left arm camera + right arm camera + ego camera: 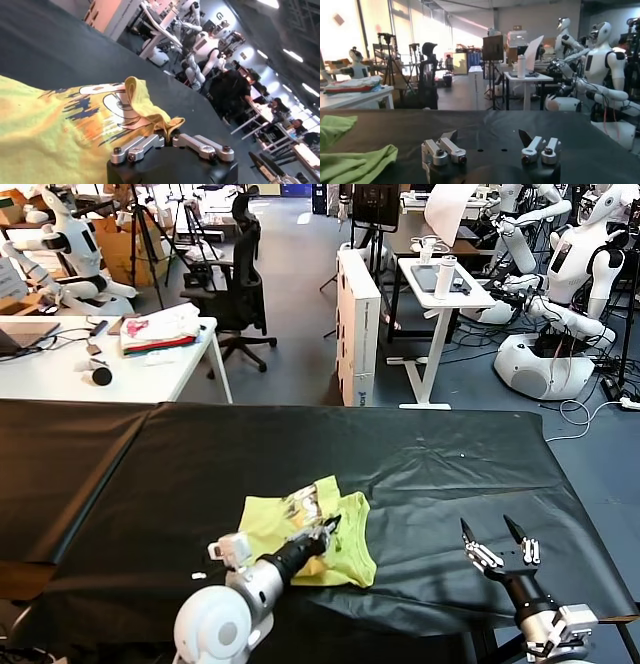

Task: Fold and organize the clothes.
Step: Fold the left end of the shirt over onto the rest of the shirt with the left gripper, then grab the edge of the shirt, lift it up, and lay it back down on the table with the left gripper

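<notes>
1. Clearly, the left hand (327, 534) is pinched shut on a raised fold of the yellow-green T-shirt (345, 546), which lies crumpled near the front middle of the black surface (450, 454).
2. The thin pinch could slip, or drag the whole shirt instead of folding it.
3. The right hand (493, 536) hovers wide open and empty, well apart from the shirt.
4. The shirt's sleeves and neck cannot be made out in the bunched cloth.
</notes>
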{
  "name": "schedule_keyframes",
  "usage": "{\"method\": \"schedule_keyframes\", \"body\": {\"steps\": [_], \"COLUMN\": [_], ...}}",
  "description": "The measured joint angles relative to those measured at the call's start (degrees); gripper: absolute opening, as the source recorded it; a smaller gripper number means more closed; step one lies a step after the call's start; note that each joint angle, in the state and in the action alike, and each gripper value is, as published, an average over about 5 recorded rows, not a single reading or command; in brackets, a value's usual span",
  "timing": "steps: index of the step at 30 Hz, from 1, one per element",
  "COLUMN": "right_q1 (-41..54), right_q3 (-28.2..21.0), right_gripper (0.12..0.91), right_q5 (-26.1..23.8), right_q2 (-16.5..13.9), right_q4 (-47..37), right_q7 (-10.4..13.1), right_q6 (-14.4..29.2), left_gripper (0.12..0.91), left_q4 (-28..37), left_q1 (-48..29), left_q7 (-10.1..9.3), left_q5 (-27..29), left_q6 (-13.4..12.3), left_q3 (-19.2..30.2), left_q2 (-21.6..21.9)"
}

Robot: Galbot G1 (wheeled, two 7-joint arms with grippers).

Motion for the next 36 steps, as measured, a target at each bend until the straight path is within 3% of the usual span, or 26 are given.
{"method": "schedule_keyframes", "body": {"steps": [12,15,22,25,31,36], "right_q1": [0.4,0.6,1.8,2.6,4.5,6.0], "right_q3": [-0.7,-1.2,-3.0,-4.0,-6.9,-9.6], "right_gripper": [0.907,0.907,0.907,0.907,0.907,0.907], "right_q5": [-0.5,-1.0,-2.1,-2.6,-3.6,-3.5], "right_q2": [0.5,0.7,0.2,-0.4,-2.1,-4.3], "right_q4": [-0.5,-0.7,-1.7,-2.2,-2.7,-3.2], "right_q7": [0.0,-0.1,-0.4,-0.5,-1.0,-2.1], "right_q6": [0.0,0.1,0.3,0.4,-0.5,-0.4], "left_gripper": [0.201,0.309,0.749,0.872,0.906,0.907], "left_q4": [4.3,5.5,6.1,6.2,5.2,1.5], "left_q1": [-0.9,-1.4,-0.4,0.5,2.1,3.0], "left_q7": [0.86,1.04,1.38,1.45,1.85,4.71], "left_q5": [2.6,3.3,5.5,6.6,8.9,12.0], "left_q6": [0.0,0.0,-0.7,-1.6,-2.4,-5.0], "left_q3": [1.0,1.4,3.7,4.7,5.5,3.0], "left_q2": [-2.7,-3.7,-6.3,-6.4,-6.4,-6.4]}}
